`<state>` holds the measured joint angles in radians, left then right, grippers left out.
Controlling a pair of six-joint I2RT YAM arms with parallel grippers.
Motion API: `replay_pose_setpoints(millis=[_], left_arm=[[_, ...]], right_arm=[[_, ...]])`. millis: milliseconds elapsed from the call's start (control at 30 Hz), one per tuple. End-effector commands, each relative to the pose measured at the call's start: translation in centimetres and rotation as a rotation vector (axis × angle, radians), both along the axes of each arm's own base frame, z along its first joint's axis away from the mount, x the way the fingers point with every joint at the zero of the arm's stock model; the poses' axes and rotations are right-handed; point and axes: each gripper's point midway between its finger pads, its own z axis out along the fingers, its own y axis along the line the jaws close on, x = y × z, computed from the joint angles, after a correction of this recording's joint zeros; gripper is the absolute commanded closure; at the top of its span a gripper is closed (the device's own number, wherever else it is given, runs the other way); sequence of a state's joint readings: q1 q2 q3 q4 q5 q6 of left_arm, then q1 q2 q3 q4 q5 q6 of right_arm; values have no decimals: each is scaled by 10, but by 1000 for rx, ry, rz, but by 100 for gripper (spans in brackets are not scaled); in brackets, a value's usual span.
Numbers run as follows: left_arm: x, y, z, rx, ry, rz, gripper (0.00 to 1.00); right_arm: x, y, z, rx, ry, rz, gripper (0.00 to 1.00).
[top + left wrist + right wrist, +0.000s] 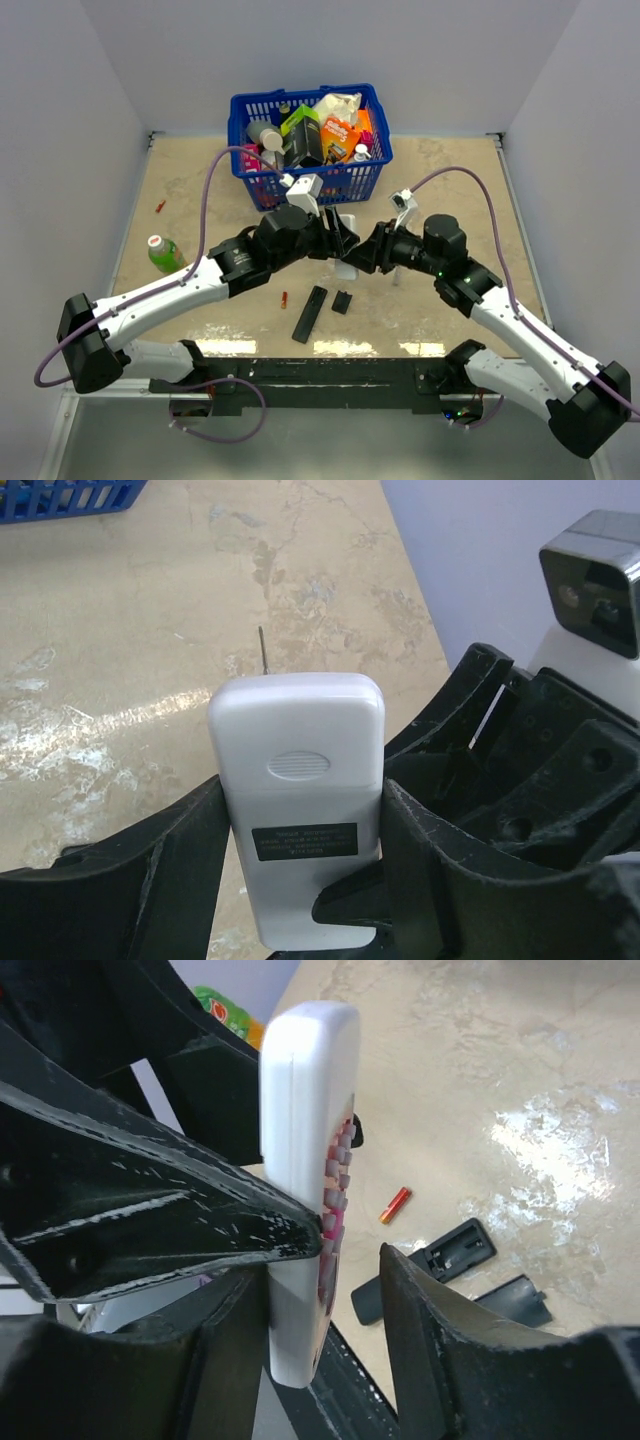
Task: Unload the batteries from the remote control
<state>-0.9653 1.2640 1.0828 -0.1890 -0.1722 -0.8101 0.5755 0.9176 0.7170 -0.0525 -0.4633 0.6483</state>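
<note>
A white remote control [298,730] is held up off the table, its back toward the left wrist camera and its ridged battery cover in place. My left gripper [300,800] is shut on its long edges. My right gripper [325,1280] straddles the same remote [300,1110] front to back. Its near finger lies against the remote's back. Its other finger [440,1350] stands a gap off the button face, so it is open. One red battery [395,1204] lies on the table [284,299]; another [160,206] lies far left. Any batteries inside the white remote are hidden.
A black remote [310,313] with its compartment open and a loose black cover [342,301] lie near the front edge. A green bottle [165,253] rests at the left. A blue basket [310,185] full of items stands at the back centre.
</note>
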Motion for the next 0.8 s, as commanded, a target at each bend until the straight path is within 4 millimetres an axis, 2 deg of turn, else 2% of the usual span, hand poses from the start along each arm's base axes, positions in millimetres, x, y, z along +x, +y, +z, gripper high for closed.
replay_pose_setpoints(millis=[0,133,200,233,267,333,400,433,500,533,600,633,767], left_arm=[[4,0,26,-90,-20,46,100],[2,-2,21,-96,5,42,100],[0,-3,19,-95,9,32,100],[-1,-3,19,-94,9,25,100],[-2,-3,18,-87,5,16,100],[-6,1,24,-90,-10,2,80],[-9,6,21,-77,-15,-12,57],[-9,14,27,-90,-29,-9,54],[-12,22,22,-87,-26,-31,45],[-9,32,31,-106,-45,-21,43],[-11,43,29,-83,-61,-51,35],[-4,56,31,-72,-79,-29,34],[-9,67,32,15,-161,-124,28]], right_arm=[[7,4,-3,25,-2,-57,54],[6,7,-16,11,20,-65,62],[8,5,-19,-2,24,-85,74],[9,4,-20,-6,24,-89,84],[8,4,-21,-11,23,-87,87],[6,4,-24,-15,35,-80,97],[1,3,-34,-24,65,-69,100],[-1,4,-38,-25,78,-60,100],[-8,5,-46,-19,105,-33,100],[-11,5,-46,-12,109,-24,100],[-18,6,-47,-3,116,4,100],[-20,5,-44,2,114,10,100],[-28,7,-39,15,113,44,100]])
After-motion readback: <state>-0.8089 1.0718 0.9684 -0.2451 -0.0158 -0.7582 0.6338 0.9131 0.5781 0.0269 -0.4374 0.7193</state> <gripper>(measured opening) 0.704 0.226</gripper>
